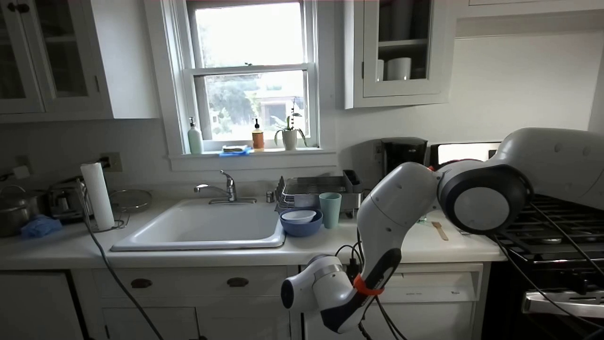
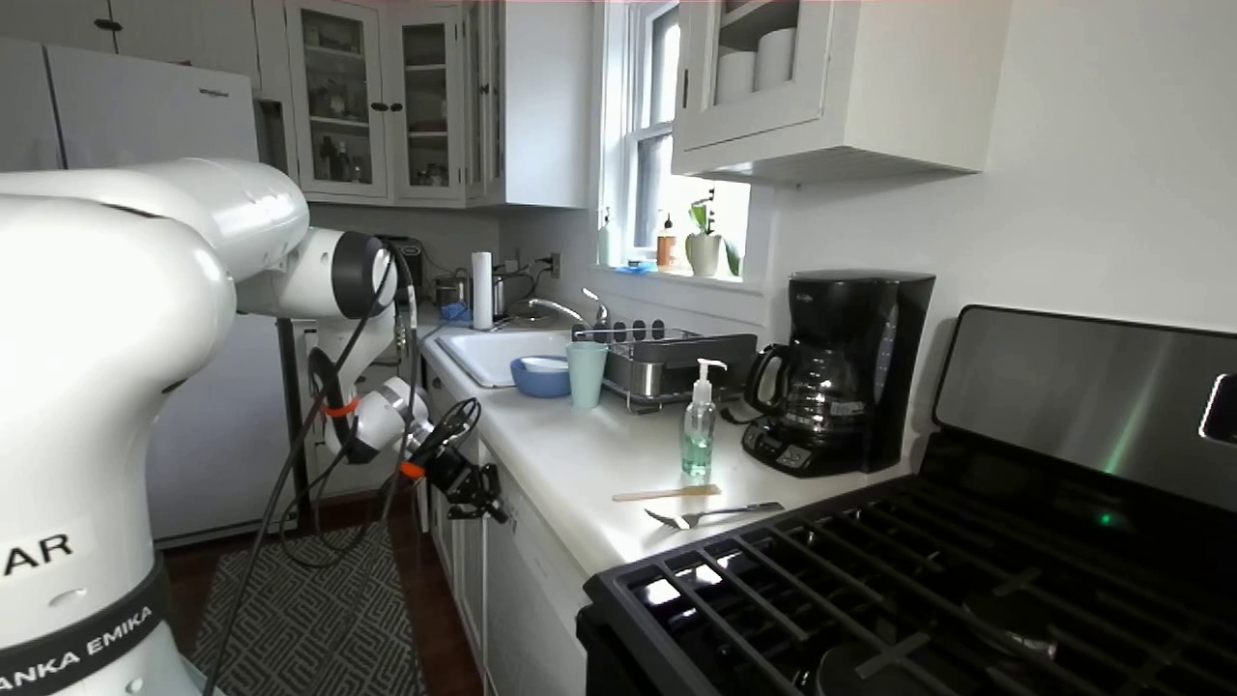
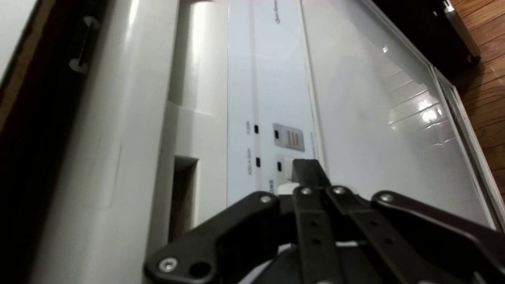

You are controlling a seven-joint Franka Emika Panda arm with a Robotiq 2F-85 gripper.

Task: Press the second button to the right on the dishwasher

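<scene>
The white dishwasher (image 1: 429, 316) is under the counter in both exterior views, partly behind my arm in one of them; its front also shows at a steep angle (image 2: 532, 590). In the wrist view its pale control strip (image 3: 272, 71) runs top to bottom. A grey end button (image 3: 288, 137) with reddish lettering is uncovered. The light button (image 3: 288, 163) beside it is partly hidden by my gripper (image 3: 309, 171). My gripper's fingertips are together, with nothing between them, over or against that button; contact cannot be told. The gripper is also seen at the dishwasher front in an exterior view (image 2: 493, 505).
The countertop edge (image 2: 541, 507) overhangs just above the gripper. The black stove (image 2: 821, 619) stands beside the dishwasher. A bowl (image 2: 541, 379), a green cup (image 2: 586, 375) and a soap bottle (image 2: 698, 435) stand on the counter. Cables (image 1: 382, 311) hang from the arm.
</scene>
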